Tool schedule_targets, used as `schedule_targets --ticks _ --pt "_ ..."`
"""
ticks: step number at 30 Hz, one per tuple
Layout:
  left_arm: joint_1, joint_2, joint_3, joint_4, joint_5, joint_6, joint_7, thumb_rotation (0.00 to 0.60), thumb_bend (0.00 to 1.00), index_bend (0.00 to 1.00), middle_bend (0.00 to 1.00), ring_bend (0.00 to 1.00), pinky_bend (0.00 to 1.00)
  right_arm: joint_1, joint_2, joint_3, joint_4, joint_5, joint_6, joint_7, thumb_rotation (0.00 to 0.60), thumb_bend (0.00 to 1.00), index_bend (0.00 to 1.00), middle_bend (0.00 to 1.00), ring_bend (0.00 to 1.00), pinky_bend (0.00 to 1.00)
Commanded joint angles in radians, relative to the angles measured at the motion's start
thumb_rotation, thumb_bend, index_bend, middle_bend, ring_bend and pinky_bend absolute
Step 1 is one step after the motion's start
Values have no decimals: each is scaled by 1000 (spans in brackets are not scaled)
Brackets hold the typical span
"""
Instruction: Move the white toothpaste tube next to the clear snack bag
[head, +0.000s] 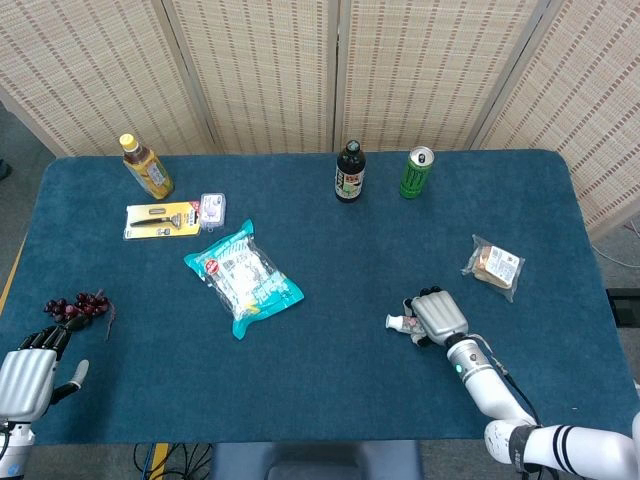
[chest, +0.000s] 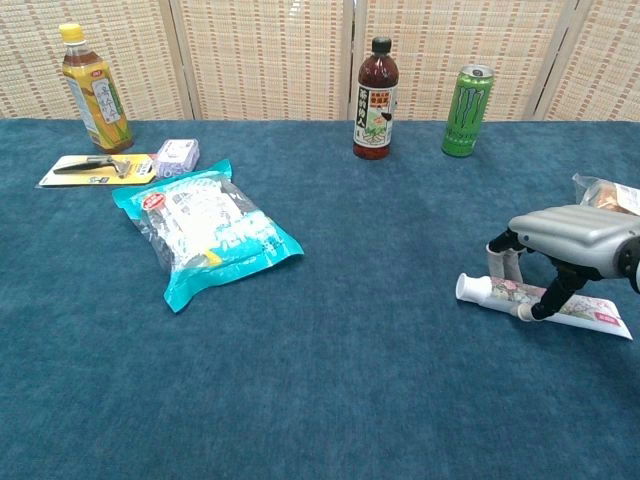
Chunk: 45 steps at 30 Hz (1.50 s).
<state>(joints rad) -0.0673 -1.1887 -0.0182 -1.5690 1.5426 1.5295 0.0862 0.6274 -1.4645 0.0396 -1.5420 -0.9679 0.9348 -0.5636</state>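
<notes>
Right hand over toothpaste tube, near right front of counter.

Head view: right hand (head: 440, 316) covers white toothpaste tube (head: 400, 323), only its cap end showing; clear snack bag (head: 494, 266) lies apart, toward the right edge. Left hand (head: 27, 375) at front left corner by grapes (head: 76, 305), fingers apart, holding nothing.
Chest view: fingers (chest: 534, 303) straddle and touch the flat tube (chest: 560, 305); grip uncertain. Crinkled teal packet (chest: 208, 231) left of centre; green can (chest: 467, 98), dark bottle (chest: 376, 86) at back edge.

A blue-covered table (head: 330, 250) stands before woven bamboo folding screens (head: 330, 70), with grey floor (head: 20, 160) alongside.
</notes>
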Motion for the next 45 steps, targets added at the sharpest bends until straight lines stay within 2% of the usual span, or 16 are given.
schedule_targets --ticks 1,8,19,25,28,38,45 --pt "0 0 1 0 0 -1 0 600 331 161 284 260 293 1 -1 -1 -3 -1 2 -2 600 335 471 499 279 230" --pt "0 2 1 0 4 0 -3 600 331 161 284 257 291 7 -9 -4 -13 -5 14 -16 600 427 534 535 328 257" --pt "0 16 2 -7 12 2 -12 600 331 161 284 254 292 21 -11 1 -31 -12 9 -14 600 850 649 621 437 336" --pt "-34 53 -6 -21 24 -37 -27 600 331 166 284 254 293 47 44 18 -77 1 -41 16 600 965 694 654 488 362" --pt "-66 80 -14 -29 39 -69 -34 600 331 169 284 254 292 66 83 30 -108 15 -76 37 600 999 713 670 511 373" --pt "-224 176 -34 -71 116 -235 -102 600 331 182 284 260 293 166 263 90 -233 62 -221 110 600 1000 764 707 556 397" --pt "-360 195 -66 -76 142 -355 -216 600 331 181 284 274 293 279 370 142 -275 115 -354 170 600 1000 777 718 570 402"
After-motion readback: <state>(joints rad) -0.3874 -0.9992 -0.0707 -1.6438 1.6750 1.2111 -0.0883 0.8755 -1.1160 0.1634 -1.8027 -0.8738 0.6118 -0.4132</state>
